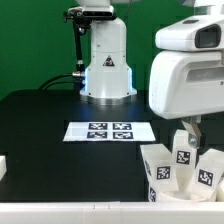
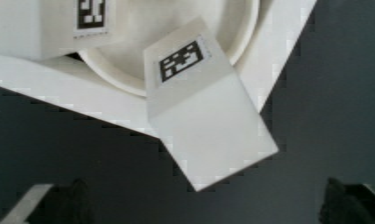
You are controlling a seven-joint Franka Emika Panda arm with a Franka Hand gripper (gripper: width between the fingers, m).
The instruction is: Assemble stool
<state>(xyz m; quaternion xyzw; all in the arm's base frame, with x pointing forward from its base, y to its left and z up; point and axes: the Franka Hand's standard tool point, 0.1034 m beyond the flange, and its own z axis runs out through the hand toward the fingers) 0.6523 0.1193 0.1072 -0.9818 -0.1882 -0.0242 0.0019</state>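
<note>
At the exterior view's centre the marker board on the table, rightward seat and legs clustered beneath the spread, empty gripper: probably reaching, next closing on a leg.
</note>
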